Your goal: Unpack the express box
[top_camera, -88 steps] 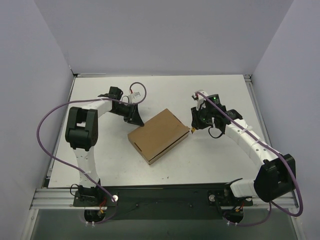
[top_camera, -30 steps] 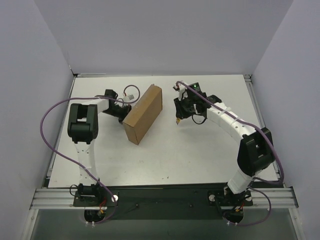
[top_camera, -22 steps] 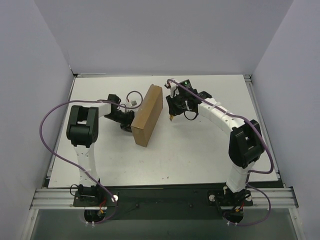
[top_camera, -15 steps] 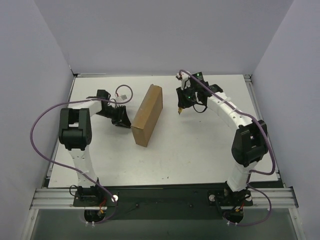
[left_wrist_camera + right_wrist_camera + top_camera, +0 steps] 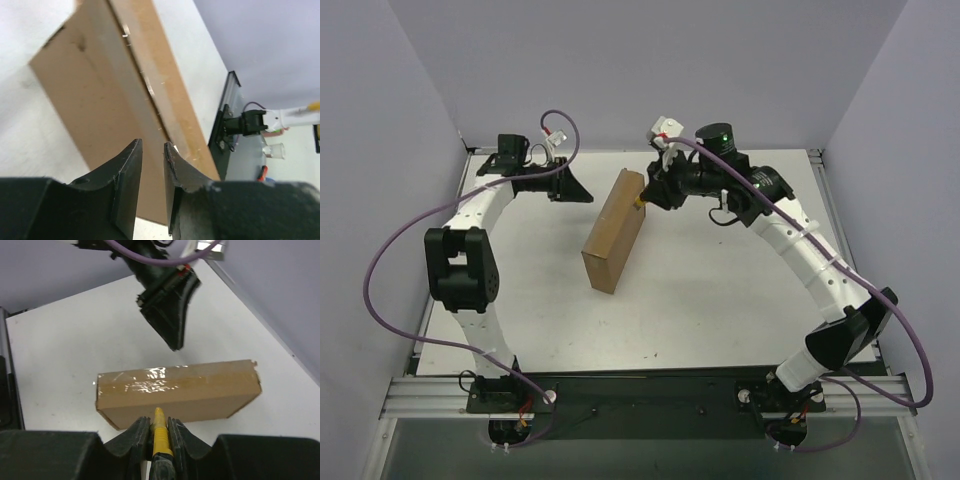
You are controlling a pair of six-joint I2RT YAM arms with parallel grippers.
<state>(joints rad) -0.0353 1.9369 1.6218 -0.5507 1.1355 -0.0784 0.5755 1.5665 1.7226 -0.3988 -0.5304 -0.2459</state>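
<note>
The express box (image 5: 613,232) is a plain brown cardboard mailer standing on one long edge in mid-table; clear tape runs along its upper narrow face (image 5: 150,385). It also shows in the left wrist view (image 5: 115,100). My right gripper (image 5: 648,195) is shut on a yellow-handled tool (image 5: 160,432), whose tip points at the box's far upper end, close to it. My left gripper (image 5: 582,192) hovers left of the box, apart from it, with its jaws a narrow gap apart and nothing between them (image 5: 152,150). It also shows in the right wrist view (image 5: 172,335).
Grey walls close in the table on the left, back and right. A metal rail (image 5: 640,395) with both arm bases runs along the near edge. A purple cable (image 5: 390,260) loops off the left arm beyond the table's left side.
The box, which lay flat 2.9 s ago, now stands on its long edge. My left gripper has lifted away towards the back left. My right gripper has swung the tool to the box's far end.
</note>
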